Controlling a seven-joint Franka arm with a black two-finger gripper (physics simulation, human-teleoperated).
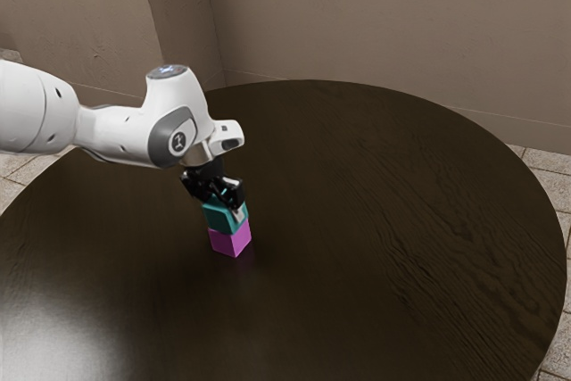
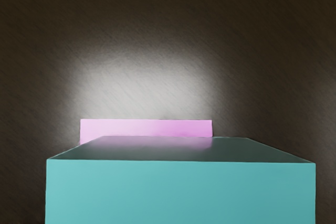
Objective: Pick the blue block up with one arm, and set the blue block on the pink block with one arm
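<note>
Stack nearly done, grip not yet released
On the dark table, the pink block sits just below the fingers, which pinch the blue block between them; it looks slightly offset, so a dragging release might tip it off

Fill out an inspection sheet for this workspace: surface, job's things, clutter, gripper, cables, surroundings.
Surface: round dark wood-grain table, with a bright patch of light near the blocks.
Job's things: blue block sits on top of the pink block, slightly offset; the pink block rests on the table.
Clutter: nothing seen.
Gripper: black two-finger gripper points down over the stack, closed on the blue block's upper part.
Cables: nothing seen.
Surroundings: plain beige walls behind the table; tiled floor at the exterior view's right.
</note>
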